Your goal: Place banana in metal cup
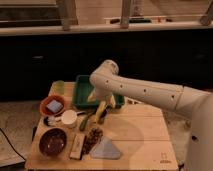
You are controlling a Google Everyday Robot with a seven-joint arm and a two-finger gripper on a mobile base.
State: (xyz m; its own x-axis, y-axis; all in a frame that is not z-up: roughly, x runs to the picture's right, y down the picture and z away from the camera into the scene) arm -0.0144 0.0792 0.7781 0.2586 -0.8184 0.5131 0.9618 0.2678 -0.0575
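The banana [101, 108], small and yellow, lies on the wooden table [140, 135] just in front of the green tray [84, 92]. My gripper [103, 114] hangs from the white arm [140, 90] and is open well above the banana, not touching it. A pale round cup [68, 118], the likeliest metal cup, stands on the table to the left of the banana. A green cucumber-like vegetable [85, 121] lies between the cup and the banana.
An orange bowl with a blue sponge [53, 106] is at the left, with a brown bowl [52, 141] in front of it. A white bar [76, 146], a brown lumpy item [92, 139] and a grey-blue cloth [105, 149] lie near the front edge. A yellow-green cup [60, 86] stands at the back left.
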